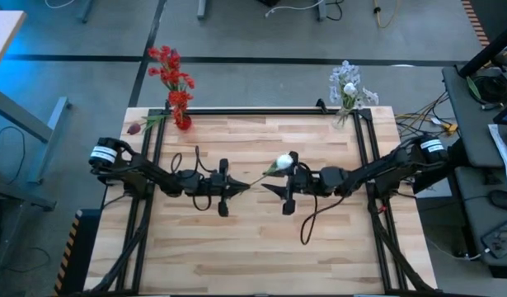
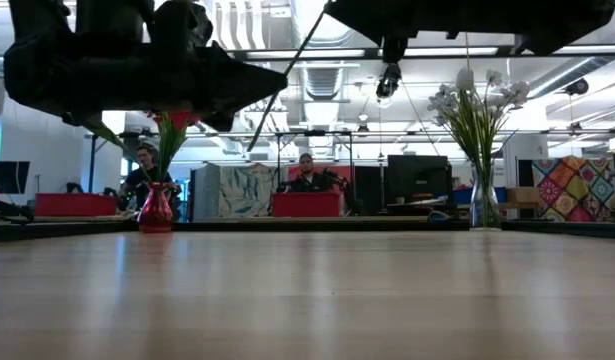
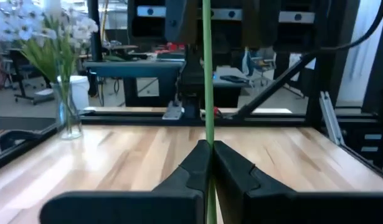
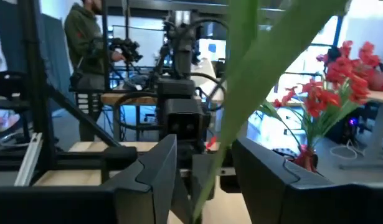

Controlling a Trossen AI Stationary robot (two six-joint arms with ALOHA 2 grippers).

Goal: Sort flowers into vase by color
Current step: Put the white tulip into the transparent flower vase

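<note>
So both arms meet over the middle of the table with the white tulip point(image 1: 283, 162) strung between them. The left gripper point(image 1: 235, 187) is clenched tight on the thin green stem point(image 3: 208, 93), while the right gripper point(image 1: 274, 188) has its fingers spread apart around the stem, right under the bloom. Red flowers sit in the red vase point(image 1: 183, 122) at the far left corner, pale sprays in the clear vase point(image 2: 483, 205) far right.
</note>
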